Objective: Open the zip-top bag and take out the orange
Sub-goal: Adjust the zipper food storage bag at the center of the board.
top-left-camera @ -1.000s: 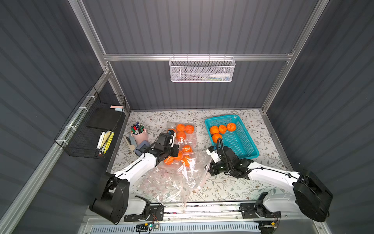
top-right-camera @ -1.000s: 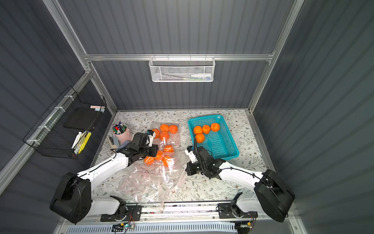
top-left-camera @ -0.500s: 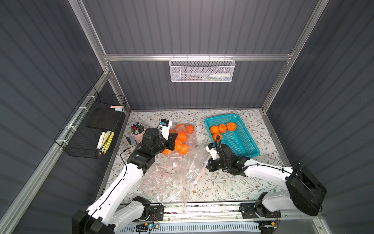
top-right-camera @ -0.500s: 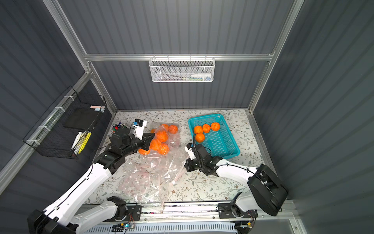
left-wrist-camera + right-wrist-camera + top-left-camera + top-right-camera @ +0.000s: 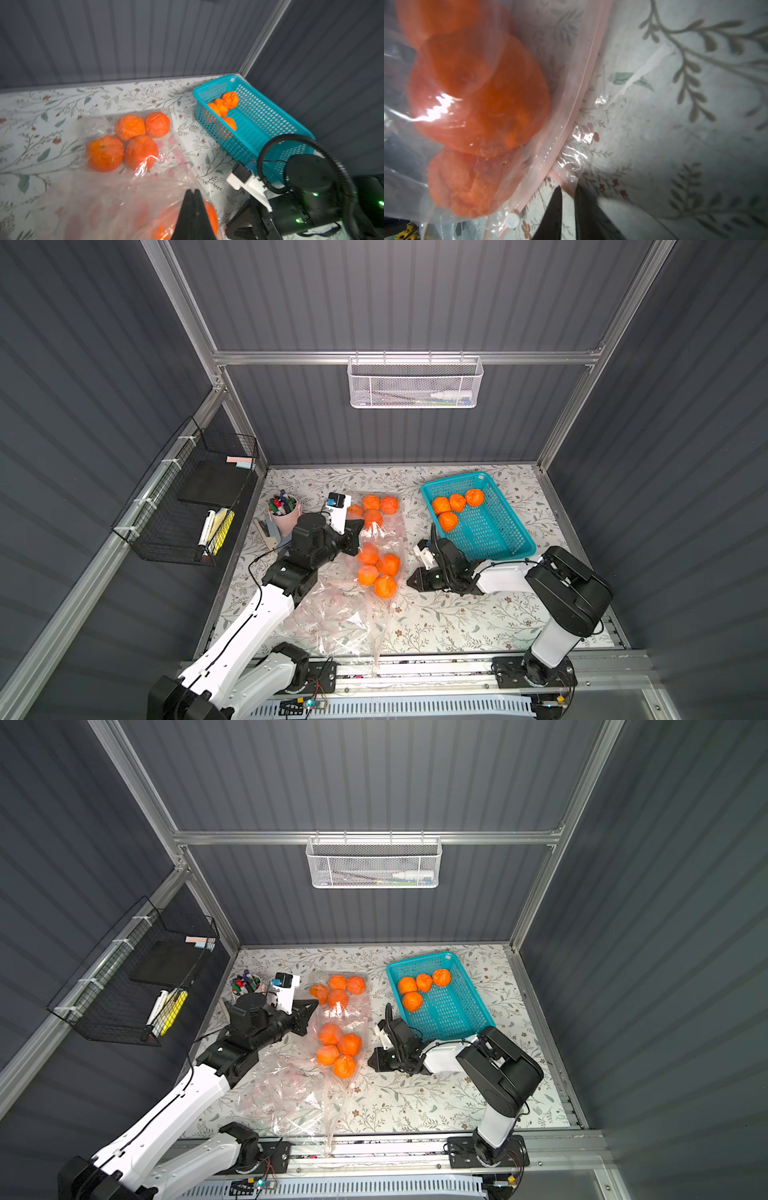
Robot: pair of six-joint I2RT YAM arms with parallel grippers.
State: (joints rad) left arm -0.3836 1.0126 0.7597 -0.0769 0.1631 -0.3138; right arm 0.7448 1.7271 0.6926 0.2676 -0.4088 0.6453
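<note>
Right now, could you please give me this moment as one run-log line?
left gripper: shut on clear zip-top bag | right gripper: slightly open at pink zip strip | oranges: still bagged

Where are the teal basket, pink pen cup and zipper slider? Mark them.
teal basket [image 5: 490, 531], a top view, bare mesh floor.
pink pen cup [image 5: 284, 519], a top view, pink wall.
zipper slider [image 5: 512, 219], right wrist view, white round face.

Floral table [image 5: 478, 626]: bags [image 5: 332, 614], basket [image 5: 505, 545], cup [image 5: 284, 518].

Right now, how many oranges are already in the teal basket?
4, all at the far end of the teal basket: three in a row, one nearer. None looks hidden.
</note>
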